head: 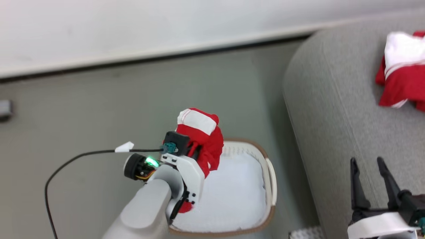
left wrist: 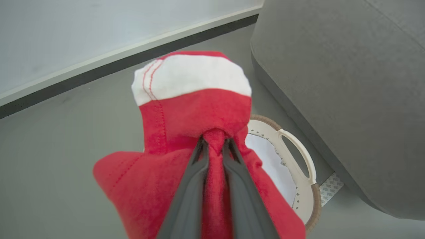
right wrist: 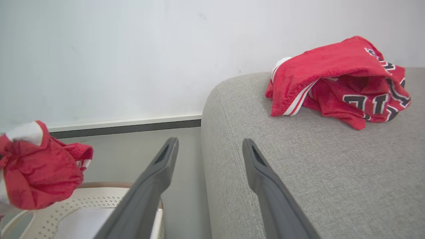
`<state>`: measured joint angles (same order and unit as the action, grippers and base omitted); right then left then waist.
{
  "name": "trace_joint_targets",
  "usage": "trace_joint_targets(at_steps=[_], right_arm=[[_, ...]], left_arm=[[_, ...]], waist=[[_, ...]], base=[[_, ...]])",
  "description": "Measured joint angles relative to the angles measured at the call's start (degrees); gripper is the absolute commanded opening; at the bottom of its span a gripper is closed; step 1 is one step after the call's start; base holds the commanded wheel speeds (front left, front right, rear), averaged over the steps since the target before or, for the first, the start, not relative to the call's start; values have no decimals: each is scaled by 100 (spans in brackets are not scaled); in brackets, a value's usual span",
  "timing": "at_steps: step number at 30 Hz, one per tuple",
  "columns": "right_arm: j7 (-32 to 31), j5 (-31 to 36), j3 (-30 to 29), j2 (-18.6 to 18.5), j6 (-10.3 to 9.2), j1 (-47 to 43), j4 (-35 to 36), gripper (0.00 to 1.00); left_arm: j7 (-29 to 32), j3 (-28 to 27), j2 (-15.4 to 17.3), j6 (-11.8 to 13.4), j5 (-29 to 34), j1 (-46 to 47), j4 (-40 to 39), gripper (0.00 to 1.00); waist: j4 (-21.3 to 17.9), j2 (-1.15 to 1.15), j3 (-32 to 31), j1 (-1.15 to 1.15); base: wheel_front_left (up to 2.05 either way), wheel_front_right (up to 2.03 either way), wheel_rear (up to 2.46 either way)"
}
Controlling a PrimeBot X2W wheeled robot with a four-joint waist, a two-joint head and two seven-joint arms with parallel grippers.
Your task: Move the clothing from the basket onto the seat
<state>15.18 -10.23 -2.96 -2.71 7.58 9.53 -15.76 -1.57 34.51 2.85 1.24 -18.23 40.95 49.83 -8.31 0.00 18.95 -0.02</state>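
left hand (left wrist: 215, 142) pinched nearly shut on a thin fold of the clothing (left wrist: 196, 109). the bunch hangs in the air over the 11 o'clock edge of the basket (head: 270, 179) in the head view, clear of the white cushion (head: 232, 192) inside. right hand (head: 366, 160) wide open, holding nothing, at 4 o'clock over the seat (head: 332, 116). risk: the grip is only a narrow pinch of soft cloth, so a fast swing toward the seat at 3 o'clock could let it slide out onto the floor (head: 132, 99) between basket and seat. a red tail hanging under the wrist could catch the basket rim or handle and drag it; can't tell how much cloth hangs there. the black cable (head: 83, 154) at 9 o'clock off the wrist could snag too. clothing looks soft and red, with a white band and red stitching on top, bunched round the hand, no lettering visible on this piece. second red garment (right wrist: 332, 79), with black-and-white lettering and striped trim, lies crumpled on the seat at 2 o'clock, well apart from the basket.
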Motion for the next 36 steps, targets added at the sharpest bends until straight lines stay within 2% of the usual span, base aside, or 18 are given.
trace_joint_targets(at_steps=[9, 15, 26, 33, 36], right_arm=[[0, 91, 130, -2, 0, -583, -100, 100], [0, 169, 182, -1, 0, -826, -80, 100], [0, 294, 444, -3, 0, -1209, -137, 100], [0, 387, 869, -10, -1, -1209, -27, 100], [0, 326, 1304, -159, -1, -1116, 84, 100]], left_arm=[[14, 187, -3, 293, -524, -255, -1043, 0], [105, 119, 26, 453, -631, -247, -1768, 0], [388, 34, 374, 642, -691, -350, -2661, 0], [582, 75, 489, 706, -712, -496, -3199, 0], [659, 105, 516, 704, -756, -530, -3389, 0]], waist=[[486, 0, -1351, -1], [761, 0, -1923, -1], [828, 0, -2402, 0], [721, 1, -2434, 1], [692, 1, -2419, 1]], base=[[0, 0, 0], [0, 0, 0], [0, 0, 0], [0, 0, 0], [0, 0, 0]])
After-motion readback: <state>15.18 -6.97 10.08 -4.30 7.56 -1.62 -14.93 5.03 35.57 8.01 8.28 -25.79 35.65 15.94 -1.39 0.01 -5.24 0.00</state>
